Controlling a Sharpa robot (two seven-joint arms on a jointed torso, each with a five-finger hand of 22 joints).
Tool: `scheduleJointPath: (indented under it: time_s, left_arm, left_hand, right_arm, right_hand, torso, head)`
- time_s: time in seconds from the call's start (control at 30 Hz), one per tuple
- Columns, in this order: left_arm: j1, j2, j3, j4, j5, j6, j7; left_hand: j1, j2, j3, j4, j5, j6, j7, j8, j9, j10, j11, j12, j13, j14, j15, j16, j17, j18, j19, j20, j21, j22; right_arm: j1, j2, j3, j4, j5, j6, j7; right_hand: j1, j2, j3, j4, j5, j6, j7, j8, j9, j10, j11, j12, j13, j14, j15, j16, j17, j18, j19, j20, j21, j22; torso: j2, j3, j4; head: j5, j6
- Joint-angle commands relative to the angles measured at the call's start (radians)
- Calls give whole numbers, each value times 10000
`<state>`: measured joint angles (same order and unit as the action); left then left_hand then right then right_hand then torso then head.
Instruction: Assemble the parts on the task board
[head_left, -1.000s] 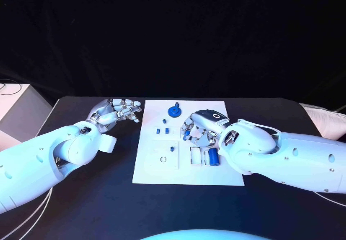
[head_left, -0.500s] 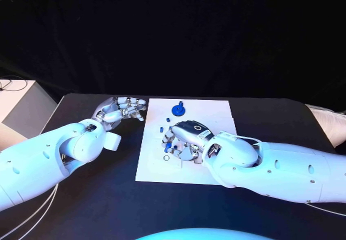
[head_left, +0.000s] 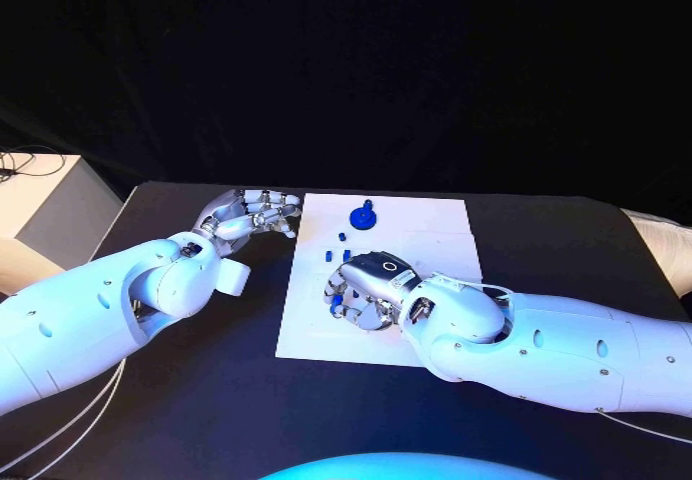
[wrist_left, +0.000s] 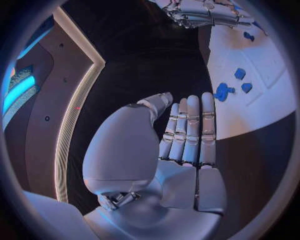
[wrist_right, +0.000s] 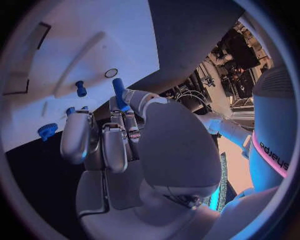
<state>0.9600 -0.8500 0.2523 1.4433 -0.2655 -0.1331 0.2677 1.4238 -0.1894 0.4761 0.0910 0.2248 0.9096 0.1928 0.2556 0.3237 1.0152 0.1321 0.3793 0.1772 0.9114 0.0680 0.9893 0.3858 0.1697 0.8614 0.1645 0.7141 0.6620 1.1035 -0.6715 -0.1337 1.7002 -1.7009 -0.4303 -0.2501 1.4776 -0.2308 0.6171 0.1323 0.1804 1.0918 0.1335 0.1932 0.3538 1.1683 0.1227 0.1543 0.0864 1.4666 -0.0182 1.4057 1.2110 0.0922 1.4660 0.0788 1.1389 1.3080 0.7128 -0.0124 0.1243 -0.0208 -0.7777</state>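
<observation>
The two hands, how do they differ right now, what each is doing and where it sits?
The right hand is over the task board, pinching a blue peg between its fingers; the left hand holds nothing. The right hand is curled round its part; the left hand's fingers lie straight and side by side. The left hand sits at the board's edge, by the black table. Both are silver, on white arms.

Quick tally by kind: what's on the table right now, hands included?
Hands: 2, left hand and right hand
Task board: 1
Gear-shaped part: 1
Peg held in the right hand: 1
Small pieces in plain sight: 4
Total: 9; the right hand may hide more.
</observation>
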Motion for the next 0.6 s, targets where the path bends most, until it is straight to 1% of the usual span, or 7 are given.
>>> scheduleJointPath:
  time_s: [0.03,0.17,0.3,0.6]
  left_arm:
    - [3,11,7,30,52,102,49]
    - [3,7,7,35,52,103,46]
    - [3,-4,7,36,52,99,41]
    - [3,-15,7,41,52,100,33]
  left_hand:
    - [33,58,-10,29,57,-35,28,-22,-10,-79,-16,-29,-9,45,4,-58,-16,112,79,4,-43,13]
    - [14,59,-19,48,56,-36,27,-22,-13,-80,-15,-25,-12,52,8,-61,-15,110,76,7,-50,13]
    - [14,59,-19,48,56,-36,27,-22,-13,-80,-15,-25,-12,52,8,-61,-15,110,76,7,-50,13]
    - [5,63,-21,59,56,-35,27,-22,-14,-81,-14,-23,-13,54,9,-62,-14,110,75,9,-53,12]
  right_arm:
    - [-45,46,-12,-63,-318,292,30]
    - [-81,78,-21,-128,-494,227,-44]
    - [-98,98,-28,-172,-658,163,-124]
    - [-107,92,-34,-205,-740,205,-173]
  right_hand:
    - [-52,80,8,-65,40,-58,-15,-23,10,691,-622,37,88,347,-50,0,-17,-160,220,-85,-56,692]
    - [-57,78,17,-82,42,-67,-13,-27,12,687,-619,27,90,346,-47,1,-17,-160,220,-83,-54,694]
    - [-59,79,19,-85,45,-68,-12,-28,13,687,-619,25,90,349,-47,7,-4,-163,222,-82,-42,700]
    - [-62,76,21,-92,49,-70,-11,-28,15,688,-618,23,91,347,-46,3,-12,-164,223,-82,-35,704]
  torso:
    - [5,6,-7]
    - [4,11,-8]
    - [-3,7,-13]
    - [0,5,-11]
  head:
    - [21,-59]
    - [39,-88]
    - [29,-116]
    - [51,-150]
